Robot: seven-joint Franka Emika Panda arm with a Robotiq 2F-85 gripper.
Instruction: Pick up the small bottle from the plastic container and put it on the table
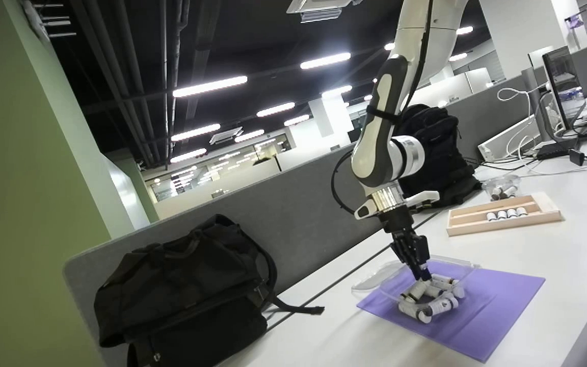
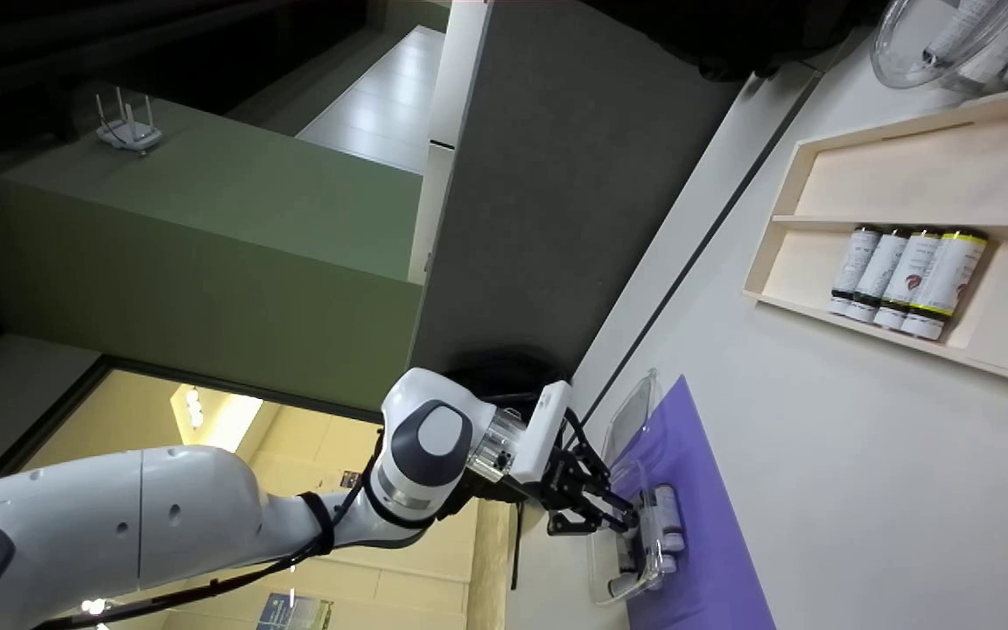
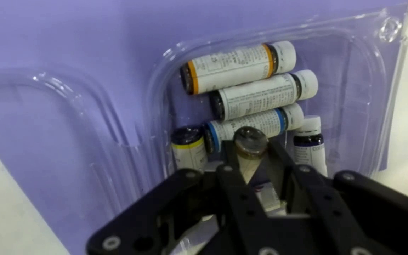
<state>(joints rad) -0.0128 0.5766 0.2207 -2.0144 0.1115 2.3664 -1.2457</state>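
The clear plastic container (image 1: 473,265) lies open on the purple mat with several small white-labelled bottles in it. It shows also in an exterior view (image 2: 595,573) and the wrist view (image 3: 156,83). My gripper (image 1: 422,275) points down into the container, also seen in an exterior view (image 2: 626,518). In the wrist view my fingers (image 3: 251,148) are shut on a small bottle (image 3: 250,141), its dark glass base toward the camera, still among the others. The rest of that bottle is partly hidden by the fingers. The white table (image 1: 324,334) lies under the mat.
The purple mat (image 1: 507,300) lies under the container. A wooden tray (image 1: 545,209) with several bottles and a clear bowl (image 1: 501,183) of bottles stand farther along the table. Black backpacks (image 1: 186,290) lean by the grey partition (image 1: 314,204). A monitor (image 1: 564,84) and cables stand at the far end.
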